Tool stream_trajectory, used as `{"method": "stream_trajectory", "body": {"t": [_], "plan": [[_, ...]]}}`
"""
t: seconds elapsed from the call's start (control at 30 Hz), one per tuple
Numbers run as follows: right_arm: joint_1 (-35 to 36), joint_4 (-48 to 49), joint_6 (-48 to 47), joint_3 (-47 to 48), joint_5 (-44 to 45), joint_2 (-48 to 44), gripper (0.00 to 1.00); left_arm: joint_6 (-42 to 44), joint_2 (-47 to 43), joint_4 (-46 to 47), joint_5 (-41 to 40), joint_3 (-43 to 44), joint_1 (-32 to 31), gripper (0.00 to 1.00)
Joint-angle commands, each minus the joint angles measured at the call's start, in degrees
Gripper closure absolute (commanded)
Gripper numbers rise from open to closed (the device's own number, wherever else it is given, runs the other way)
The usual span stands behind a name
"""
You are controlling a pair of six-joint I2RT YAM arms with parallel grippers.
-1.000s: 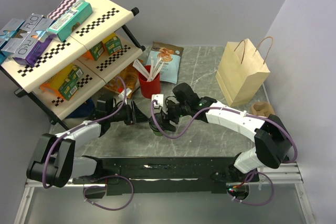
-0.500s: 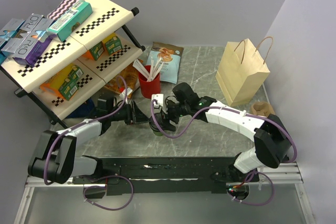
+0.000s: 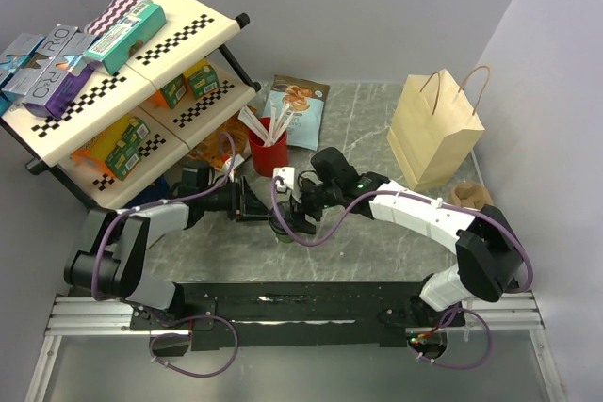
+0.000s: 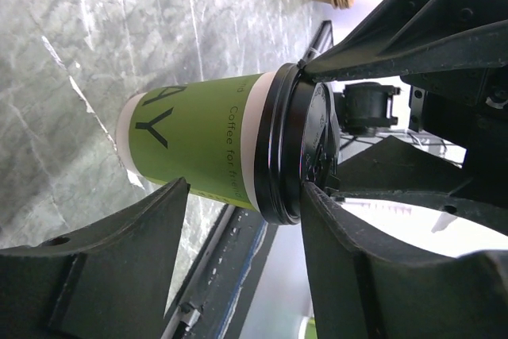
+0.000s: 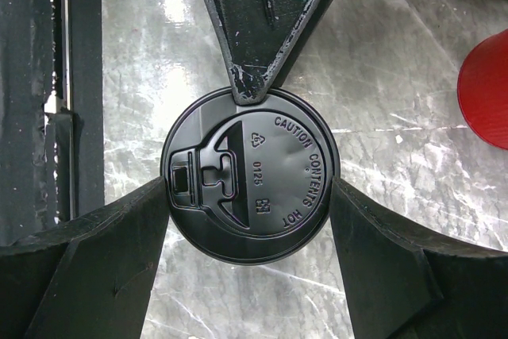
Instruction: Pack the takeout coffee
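Note:
The takeout coffee (image 3: 280, 226), a green paper cup with a black lid, stands upright on the marble table. The left wrist view shows its green wall (image 4: 198, 148). The right wrist view shows its lid (image 5: 250, 176) from above. My right gripper (image 3: 285, 216) comes down over it, and its fingers (image 5: 119, 236) press both sides of the lid. My left gripper (image 3: 258, 206) is open, level with the cup from the left. The cup sits just beyond its fingertips (image 4: 163, 212), and one tip touches the lid's rim (image 5: 246, 93).
A red cup with white stirrers (image 3: 267, 150) stands just behind the coffee. A brown paper bag (image 3: 435, 129) stands open at the back right, with a cardboard cup carrier (image 3: 468, 195) beside it. A snack pouch (image 3: 297, 105) and a stocked shelf (image 3: 122, 91) are at the back left.
My left gripper has slid a little right toward the cup and its arm has swung in. The right gripper and the cup have stayed in place.

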Motion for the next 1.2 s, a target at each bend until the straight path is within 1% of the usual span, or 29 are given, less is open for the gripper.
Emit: {"method": "stream_trajectory", "body": {"t": [0.0, 0.2, 0.3, 0.37, 0.4, 0.5, 0.67, 0.77, 0.8, 0.93, 1.0, 1.03, 1.07, 1.1, 1.17], "plan": [[0.0, -14.4, -2.0, -6.1, 8.3, 6.3, 0.38, 6.7, 5.4, -8.8, -19.6, -2.8, -0.8, 0.38], [0.4, -15.4, -2.0, -6.0, 10.1, 7.7, 0.38, 6.4, 6.3, -9.5, -21.6, -2.8, -0.8, 0.37], [1.5, -15.3, -2.2, -6.4, 12.6, 8.1, 0.38, 6.0, 7.0, -10.0, -22.7, -2.8, -0.9, 0.38], [2.3, -14.9, -2.0, -6.8, 15.4, 8.1, 0.37, 5.4, 7.8, -12.1, -22.9, -1.7, -1.2, 0.38], [2.7, -14.8, -1.9, -7.2, 15.7, 8.2, 0.37, 5.5, 8.0, -12.5, -22.9, -1.0, -1.8, 0.37], [2.6, -13.1, -0.8, -8.4, 16.9, 8.7, 0.36, 6.6, 8.3, -12.4, -24.9, -0.6, -2.6, 0.37], [2.8, -11.9, 1.8, -9.0, 19.2, 9.4, 0.37, 6.9, 9.7, -13.9, -25.5, 0.9, -2.9, 0.37], [2.5, -11.6, 3.6, -10.0, 18.2, 8.3, 0.37, 7.1, 10.5, -14.1, -25.4, 1.7, -2.9, 0.37], [2.5, -11.8, 3.3, -10.2, 16.3, 7.8, 0.37, 7.4, 10.6, -13.9, -25.3, 1.9, -3.0, 0.37], [2.3, -12.7, 3.2, -8.9, 14.4, 5.2, 0.34, 9.1, 10.7, -15.0, -20.7, 4.8, -3.0, 0.37], [2.1, -13.5, 2.4, -7.8, 13.3, 4.1, 0.33, 9.7, 9.7, -15.1, -19.6, 6.2, -3.2, 0.35], [2.2, -13.4, 2.0, -7.7, 12.5, 3.8, 0.3, 9.8, 9.3, -14.8, -19.0, 6.4, -3.1, 0.34], [2.2, -13.4, 1.6, -7.9, 11.5, 3.1, 0.29, 9.8, 8.8, -14.2, -16.1, 6.6, -3.2, 0.3], [2.1, -13.4, 1.0, -8.0, 10.7, 2.6, 0.27, 9.5, 7.3, -13.6, -15.1, 6.8, -3.2, 0.29], [1.9, -12.9, 0.9, -7.6, 8.9, 1.1, 0.21, 9.2, 5.5, -11.6, -12.0, 7.0, -3.2, 0.25]]}}
